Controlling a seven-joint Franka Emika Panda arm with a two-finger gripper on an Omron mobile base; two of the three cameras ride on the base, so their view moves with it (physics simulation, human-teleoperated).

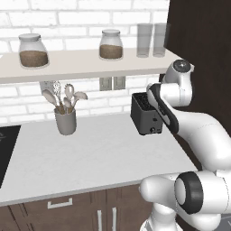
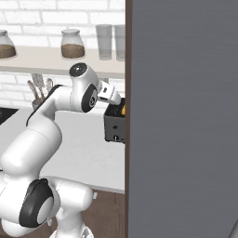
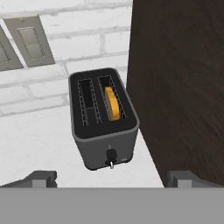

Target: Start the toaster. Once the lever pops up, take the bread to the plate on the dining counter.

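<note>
1. White brick wall (image 1: 90,9) stands behind everything, with two grey switch plates (image 3: 27,41) on it, just under a pale shelf (image 1: 81,67).
2. Right of the work area rises a tall dark wood cabinet (image 3: 179,87); in the right base view its grey side (image 2: 186,116) hides the right part of the toaster.
3. Below is a pale worktop (image 1: 99,153) with dark drawers under it, and a black hob (image 1: 6,153) at its left edge.
4. On the shelf are two jars (image 1: 33,50) with brown filling and two clear glasses (image 1: 145,39); no label or writing can be read on them.
5. The toaster (image 3: 103,118) stands on the worktop at its right end, close beside the cabinet and near the wall. The arm passes in front of it in the left base view.
6. A grey utensil cup (image 1: 66,121) with spoons and a whisk stands well apart to the left of the toaster.
7. The gripper (image 3: 111,180) hangs above the toaster's front, jaws spread wide, grasping nothing.
8. The bread (image 3: 113,103) sits inside the right slot, orange-yellow, low in the slot.
9. A small knob (image 3: 111,154) is on the toaster's narrow front face.
</note>
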